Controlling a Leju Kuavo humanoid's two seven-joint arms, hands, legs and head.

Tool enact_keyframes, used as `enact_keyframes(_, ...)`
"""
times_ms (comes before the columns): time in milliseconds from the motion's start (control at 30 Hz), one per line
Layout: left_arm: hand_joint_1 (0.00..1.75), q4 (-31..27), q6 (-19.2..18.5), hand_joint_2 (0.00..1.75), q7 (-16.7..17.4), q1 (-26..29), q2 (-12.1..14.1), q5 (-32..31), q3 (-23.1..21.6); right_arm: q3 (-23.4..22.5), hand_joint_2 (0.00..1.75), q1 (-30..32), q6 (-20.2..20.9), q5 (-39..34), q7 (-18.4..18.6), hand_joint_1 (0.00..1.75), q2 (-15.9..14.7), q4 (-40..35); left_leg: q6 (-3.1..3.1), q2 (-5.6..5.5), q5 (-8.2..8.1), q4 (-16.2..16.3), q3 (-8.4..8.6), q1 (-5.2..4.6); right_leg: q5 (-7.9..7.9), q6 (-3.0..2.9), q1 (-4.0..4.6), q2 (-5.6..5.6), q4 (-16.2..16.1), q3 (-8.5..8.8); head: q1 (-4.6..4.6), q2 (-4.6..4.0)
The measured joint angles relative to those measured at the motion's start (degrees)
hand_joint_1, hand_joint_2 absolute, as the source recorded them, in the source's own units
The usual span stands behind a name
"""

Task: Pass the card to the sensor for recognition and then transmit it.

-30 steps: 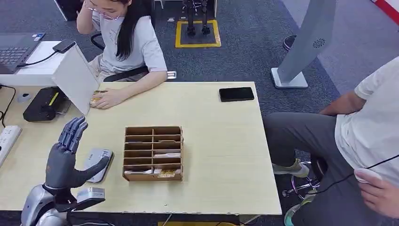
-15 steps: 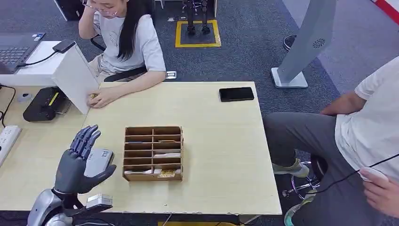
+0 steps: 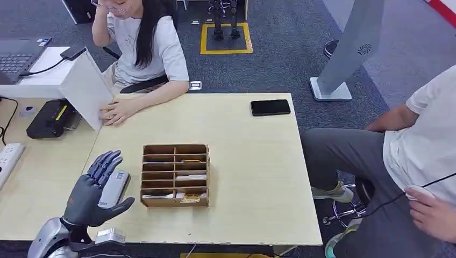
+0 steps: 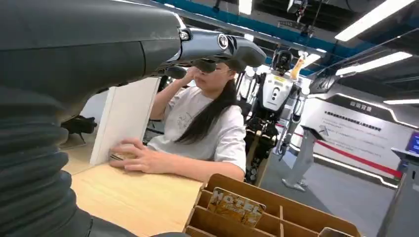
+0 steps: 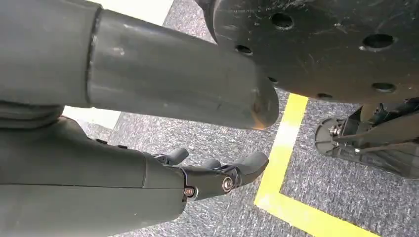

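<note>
At the bench's [image 3: 253, 161] left edge, the left hand [image 3: 95, 191] is being held raised, its fingers [image 3: 105, 162] spread and gripping nothing, over the grey sensor [image 3: 115, 188]. Just beside it, cards [image 3: 189, 198] are being kept in the wooden organizer [image 3: 175, 174]. Below the bench, the right hand [image 5: 197, 180] is being hung over the floor, fingers loosely apart, holding nothing.

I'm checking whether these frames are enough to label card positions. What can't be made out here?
- Head view: the cards in the wooden organizer are too small to read or count.
- Head view: the left hand covers part of the grey sensor.
- Left wrist view: the organizer is cut off by the picture's edge; one card shows.
- Right wrist view: the right hand hangs over the floor; its fingers are partly hidden.
</note>
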Motion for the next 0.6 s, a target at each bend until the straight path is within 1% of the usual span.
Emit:
enact_keyframes(67, 0.0, 0.0, -0.1, 1.75, 0.0, 0.0, 0.2, -0.9, -0.5, 0.0, 0.0, 0.0, 0.0, 0.0, 0.0, 0.0, 0.0, 0.0, 0.0, 0.0, 0.0, 0.0, 0.0, 0.0, 0.0, 0.0, 0.0, 0.0, 0.0, 0.0, -0.02, 0.0)
enact_keyframes(133, 0.0, 0.0, 0.1, 1.75, 0.7, -0.1, 0.4, -2.8, -1.3, 0.2, 0.0, 0.0, 0.0, 0.0, 0.0, 0.0, 0.0, 0.0, 0.0, 0.0, 0.0, 0.0, 0.0, 0.0, 0.0, 0.0, 0.0, 0.0, 0.0, 0.0, -0.02, 0.0)
enact_keyframes(233, 0.0, 0.0, 0.5, 1.75, 1.1, -0.1, 0.6, -3.4, -2.2, 0.4, 0.0, 0.0, 0.0, 0.0, -0.1, 0.0, -0.1, 0.0, 0.0, 0.0, 0.0, 0.0, 0.0, 0.0, 0.0, 0.0, 0.0, 0.0, 0.0, 0.0, 0.0, 0.0)
enact_keyframes(400, 0.0, 0.0, 1.8, 1.75, 1.3, -0.2, 1.3, -4.4, -3.7, 0.8, 0.0, 0.0, 0.0, 0.0, -0.1, 0.0, -0.2, 0.0, 0.0, 0.0, 0.0, 0.0, 0.0, 0.0, 0.0, 0.0, 0.0, 0.0, 0.0, -0.01, 0.0, 0.0)
enact_keyframes(600, 0.0, 0.7, 3.4, 1.75, 3.1, -0.7, 1.8, -7.7, -5.3, 1.2, 0.0, 0.0, 0.1, 0.0, -0.1, 0.0, -0.3, 0.0, 0.0, 0.0, 0.0, 0.0, 0.0, 0.0, 0.0, 0.0, 0.0, 0.0, 0.0, -0.01, -0.02, 0.0)
